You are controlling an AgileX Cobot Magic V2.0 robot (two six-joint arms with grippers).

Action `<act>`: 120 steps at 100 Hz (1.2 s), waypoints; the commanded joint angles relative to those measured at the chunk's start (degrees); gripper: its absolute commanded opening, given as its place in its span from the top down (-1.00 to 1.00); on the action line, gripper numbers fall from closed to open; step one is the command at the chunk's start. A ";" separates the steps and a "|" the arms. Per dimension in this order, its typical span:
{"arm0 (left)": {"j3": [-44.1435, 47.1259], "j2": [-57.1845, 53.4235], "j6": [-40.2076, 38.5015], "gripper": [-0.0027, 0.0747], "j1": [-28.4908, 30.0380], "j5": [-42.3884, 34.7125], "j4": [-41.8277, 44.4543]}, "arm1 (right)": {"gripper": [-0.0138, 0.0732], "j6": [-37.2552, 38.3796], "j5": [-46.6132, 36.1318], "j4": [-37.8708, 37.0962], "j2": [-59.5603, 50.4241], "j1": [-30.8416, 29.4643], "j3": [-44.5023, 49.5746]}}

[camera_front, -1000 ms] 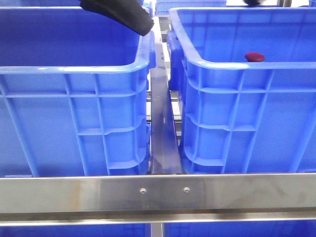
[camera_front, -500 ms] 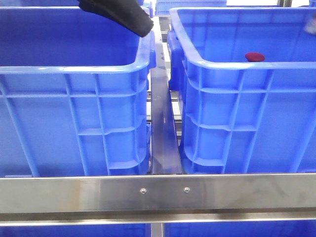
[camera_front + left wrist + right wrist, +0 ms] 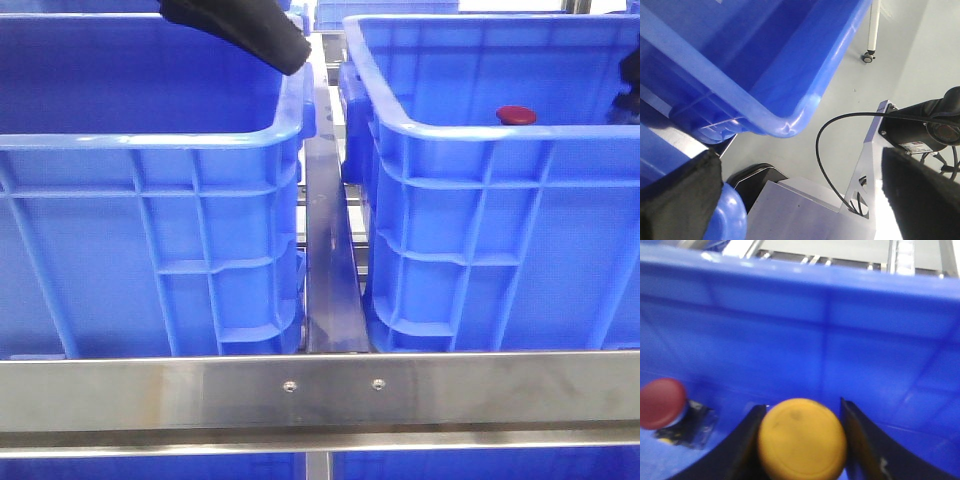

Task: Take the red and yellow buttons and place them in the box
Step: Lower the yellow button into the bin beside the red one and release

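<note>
Right wrist view: yellow button (image 3: pixel 802 439) between jaws, inside box (image 3: pixel 840 330).

blue box (image 3: pixel 480 200), red button (image 3: pixel 661 403), yellow button (image 3: pixel 802 439)

We see a brushed steel rail (image 3: pixel 320 392) crossing the front, fixed with two small screws (image 3: pixel 333 384), and a narrower steel bar (image 3: pixel 328 260) running away from it towards the back. Beneath, from the left wrist view, lies a pale grey floor (image 3: pixel 840 100), on which stands a white leg with a caster wheel (image 3: pixel 869 56). The light is bright and even.
</note>
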 commanded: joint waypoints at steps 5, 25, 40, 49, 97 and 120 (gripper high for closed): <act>-1.82 -2.26 -0.20 -0.64 -0.23 -0.61 -3.68 | 0.11 -1.33 4.23 2.80 1.25 0.06 -5.46; -1.82 -2.26 -0.20 -0.64 -0.23 -1.88 -3.68 | 0.11 -1.53 3.79 2.85 5.29 1.05 -8.27; -1.82 -2.26 -0.20 -0.64 -0.23 -1.88 -3.68 | 0.11 -2.15 3.48 2.85 7.77 1.57 -8.89; -1.82 -2.26 -0.20 -0.64 -0.23 -1.88 -3.68 | 0.10 -3.17 3.05 2.85 8.50 1.57 -8.89; -1.82 -2.26 -0.20 -0.64 -0.23 -1.96 -3.68 | -0.44 -3.27 2.19 2.85 7.43 1.57 -8.83; -1.82 -2.26 -0.20 -0.64 -0.23 -1.96 -3.68 | -0.44 -3.21 2.13 2.75 3.79 1.57 -8.64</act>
